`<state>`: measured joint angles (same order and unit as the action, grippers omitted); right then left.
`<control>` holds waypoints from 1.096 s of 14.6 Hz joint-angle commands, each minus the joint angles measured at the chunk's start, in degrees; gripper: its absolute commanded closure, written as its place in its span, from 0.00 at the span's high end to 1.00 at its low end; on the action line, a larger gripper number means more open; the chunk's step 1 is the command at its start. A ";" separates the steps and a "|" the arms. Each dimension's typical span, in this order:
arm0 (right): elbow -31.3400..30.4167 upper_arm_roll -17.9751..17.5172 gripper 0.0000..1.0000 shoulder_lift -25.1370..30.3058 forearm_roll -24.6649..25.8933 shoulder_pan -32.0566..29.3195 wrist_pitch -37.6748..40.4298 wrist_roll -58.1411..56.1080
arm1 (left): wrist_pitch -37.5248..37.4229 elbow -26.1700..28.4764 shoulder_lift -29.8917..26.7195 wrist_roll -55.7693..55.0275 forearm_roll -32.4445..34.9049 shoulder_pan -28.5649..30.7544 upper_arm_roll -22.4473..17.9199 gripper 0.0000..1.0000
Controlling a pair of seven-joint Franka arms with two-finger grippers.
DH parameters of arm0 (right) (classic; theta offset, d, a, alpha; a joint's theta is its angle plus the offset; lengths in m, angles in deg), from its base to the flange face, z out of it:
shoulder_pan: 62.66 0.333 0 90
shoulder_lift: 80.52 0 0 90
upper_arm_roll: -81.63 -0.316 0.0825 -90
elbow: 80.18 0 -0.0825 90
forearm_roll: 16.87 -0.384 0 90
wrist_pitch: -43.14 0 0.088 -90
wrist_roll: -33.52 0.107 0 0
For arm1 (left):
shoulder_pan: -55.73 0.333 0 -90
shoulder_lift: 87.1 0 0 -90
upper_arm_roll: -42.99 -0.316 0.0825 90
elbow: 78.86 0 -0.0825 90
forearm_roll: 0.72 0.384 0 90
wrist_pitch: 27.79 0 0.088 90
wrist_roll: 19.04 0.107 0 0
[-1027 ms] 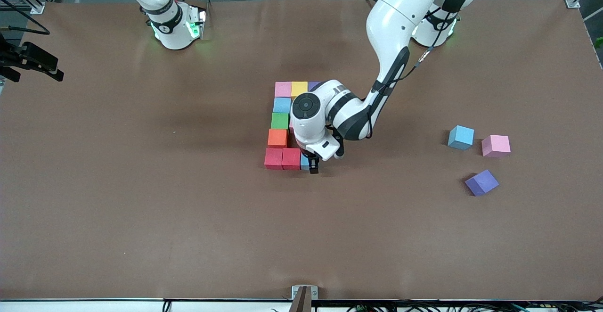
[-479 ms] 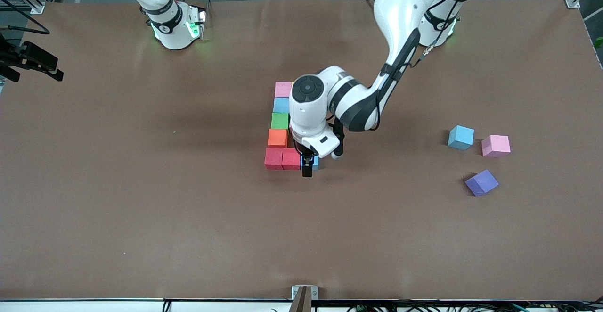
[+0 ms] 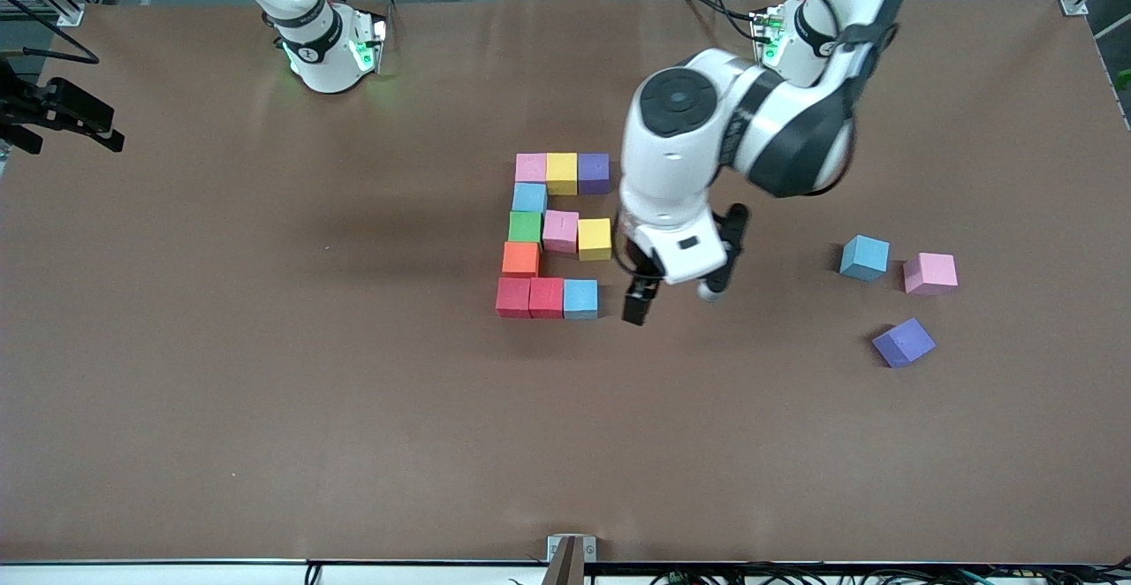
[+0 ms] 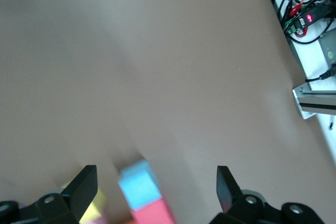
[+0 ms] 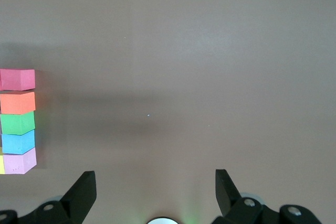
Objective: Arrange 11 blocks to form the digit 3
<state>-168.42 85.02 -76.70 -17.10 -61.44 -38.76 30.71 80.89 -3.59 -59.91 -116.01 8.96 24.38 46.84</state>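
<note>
1. The digit 3 (image 3: pixel 555 236) lies mid-table as a blocky figure of eleven touching cubes, three wide and five tall
2. Its bar farthest from the front camera runs pink block (image 3: pixel 531 167), yellow block (image 3: pixel 561 172), purple block (image 3: pixel 593 172), the purple one toward the left arm's end of the table
3. The spine runs along the side toward the right arm's end: light blue block (image 3: pixel 529 197), green block (image 3: pixel 525 227), orange block (image 3: pixel 520 259)
4. The middle bar joins the green cube with a second pink block (image 3: pixel 560 231) and a second yellow block (image 3: pixel 595 239); the yellow one sits slightly nearer the camera than its neighbours
5. The bar nearest the camera is two red blocks (image 3: pixel 530 297) and a light blue end block (image 3: pixel 580 299)
6. The left gripper (image 3: pixel 638 302) is up in the air over bare table just beside that light blue end block, toward the left arm's end; its fingers (image 4: pixel 84 188) stand wide apart and hold nothing
7. The right arm waits at its base; the right gripper (image 5: pixel 155 192) shows at the left edge of the front view, fingers spread and empty, looking down on the spine cubes
8. Three loose cubes lie well apart from the figure toward the left arm's end: a spare light blue block (image 3: pixel 864 257) just beside a spare pink block (image 3: pixel 929 272), and a spare purple block (image 3: pixel 903 342) nearer the camera, turned askew
</note>
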 commanded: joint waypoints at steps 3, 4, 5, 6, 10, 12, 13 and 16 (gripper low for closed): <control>-1.94 0.13 1.00 1.62 -0.56 0.00 -0.63 -0.71 | -8.99 1.63 -8.20 29.33 -3.77 8.65 0.20 1.00; -1.94 0.04 1.00 1.62 -0.65 0.00 -0.54 -0.71 | -10.66 1.63 -9.95 34.61 -5.88 11.20 0.20 1.00; -1.94 0.13 1.00 1.62 -1.00 0.00 -0.45 -0.80 | -12.68 1.63 -11.62 40.40 -7.64 14.10 0.02 1.00; -1.94 0.13 1.00 1.62 -1.00 0.00 -0.45 -0.80 | -14.70 1.54 -12.86 45.24 -8.09 16.21 0.11 1.00; -1.94 0.39 1.00 1.62 -1.00 -0.08 -0.45 -3.26 | -23.67 1.63 -17.87 62.66 -8.10 23.16 -0.07 1.00; -1.94 0.39 1.00 1.62 -1.00 0.00 -0.37 -3.35 | -26.04 1.63 -19.46 70.30 -7.83 24.84 -0.24 1.00; -1.94 0.39 1.00 1.62 -1.00 -0.08 -0.37 -3.35 | -27.45 1.72 -20.07 74.87 -7.66 25.54 -0.33 1.00; -1.94 0.39 1.00 1.62 -1.00 -0.08 -0.28 -3.35 | -28.96 4.61 -24.02 87.80 -8.27 30.02 0.11 1.00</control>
<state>-168.50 85.21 -76.70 -17.53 -61.44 -38.70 28.32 52.29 -2.76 -80.22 -35.31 1.73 51.55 46.48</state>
